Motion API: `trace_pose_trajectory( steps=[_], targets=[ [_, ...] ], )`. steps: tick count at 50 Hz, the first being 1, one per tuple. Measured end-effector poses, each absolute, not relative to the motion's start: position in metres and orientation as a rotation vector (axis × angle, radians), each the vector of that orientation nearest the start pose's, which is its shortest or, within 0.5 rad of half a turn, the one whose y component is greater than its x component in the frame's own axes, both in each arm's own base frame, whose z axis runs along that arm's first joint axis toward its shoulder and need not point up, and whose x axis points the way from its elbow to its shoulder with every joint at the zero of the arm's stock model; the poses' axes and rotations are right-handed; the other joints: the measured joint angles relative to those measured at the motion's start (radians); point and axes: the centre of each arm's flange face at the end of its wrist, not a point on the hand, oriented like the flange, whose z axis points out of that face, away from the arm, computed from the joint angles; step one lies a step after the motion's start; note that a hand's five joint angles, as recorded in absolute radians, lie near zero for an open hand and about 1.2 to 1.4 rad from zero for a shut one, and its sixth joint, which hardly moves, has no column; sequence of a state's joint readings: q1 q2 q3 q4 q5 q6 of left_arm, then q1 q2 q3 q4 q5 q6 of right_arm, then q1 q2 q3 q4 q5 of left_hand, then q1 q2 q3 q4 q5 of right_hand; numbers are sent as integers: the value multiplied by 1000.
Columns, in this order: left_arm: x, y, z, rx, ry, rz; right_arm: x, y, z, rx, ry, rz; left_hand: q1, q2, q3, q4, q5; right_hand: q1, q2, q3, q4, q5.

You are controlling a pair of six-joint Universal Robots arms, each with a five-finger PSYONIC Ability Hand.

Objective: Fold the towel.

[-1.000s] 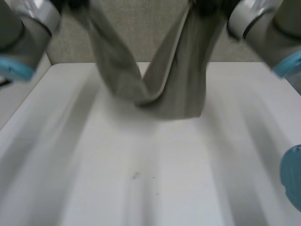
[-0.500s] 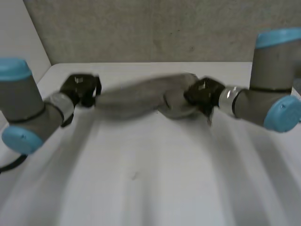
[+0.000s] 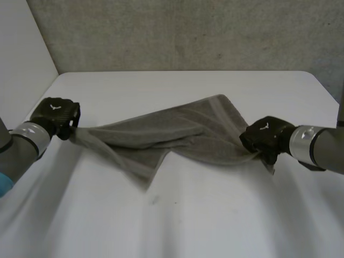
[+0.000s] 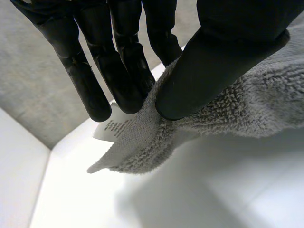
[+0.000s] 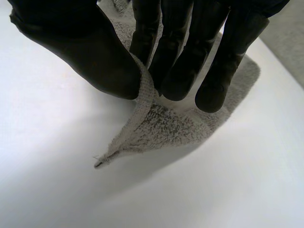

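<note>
Honestly, with my left hand (image 3: 55,114) and right hand (image 3: 264,137) each pinching a corner of the towel (image 3: 177,134), stretched and sagging onto the surface (image 3: 188,226) between them, I feared those shallow thumb-and-finger grips might slip and bunch it.

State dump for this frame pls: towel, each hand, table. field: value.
towel: grey, spread between the two hands, creased, its middle sagging towards the table
left hand: shut on a towel corner, pinched between thumb and fingers, beside the care label
right hand: shut on another corner, hem pinched between thumb and fingers
table: white
fold: not yet made
</note>
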State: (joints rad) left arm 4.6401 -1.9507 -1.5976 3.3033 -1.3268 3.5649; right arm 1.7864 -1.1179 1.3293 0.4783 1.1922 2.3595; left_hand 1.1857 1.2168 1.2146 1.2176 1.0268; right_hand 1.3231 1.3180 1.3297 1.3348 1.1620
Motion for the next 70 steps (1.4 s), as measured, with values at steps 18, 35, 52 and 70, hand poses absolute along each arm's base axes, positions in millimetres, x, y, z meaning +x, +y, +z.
trace_pose_trajectory(
  steps=[18,35,52,70],
  targets=[
    [-163,-383,174,801,2157,-1968,234,-270,196,-1339,2234,-1351,-897,-931,-925,-926,-914,0,0,0,0,0],
    [-197,-245,185,1134,2252,-1997,232,-273,191,-1330,2235,-1371,-851,-882,-881,-885,-866,0,0,0,0,0],
    [-211,-198,130,1303,2470,-1745,233,-271,186,-1334,2233,-1369,-720,-752,-749,-752,-735,0,0,0,0,0],
    [-218,-216,113,1298,2449,-1706,232,-269,183,-1337,2236,-1360,-626,-658,-656,-660,-661,0,0,0,0,0]
  ],
)
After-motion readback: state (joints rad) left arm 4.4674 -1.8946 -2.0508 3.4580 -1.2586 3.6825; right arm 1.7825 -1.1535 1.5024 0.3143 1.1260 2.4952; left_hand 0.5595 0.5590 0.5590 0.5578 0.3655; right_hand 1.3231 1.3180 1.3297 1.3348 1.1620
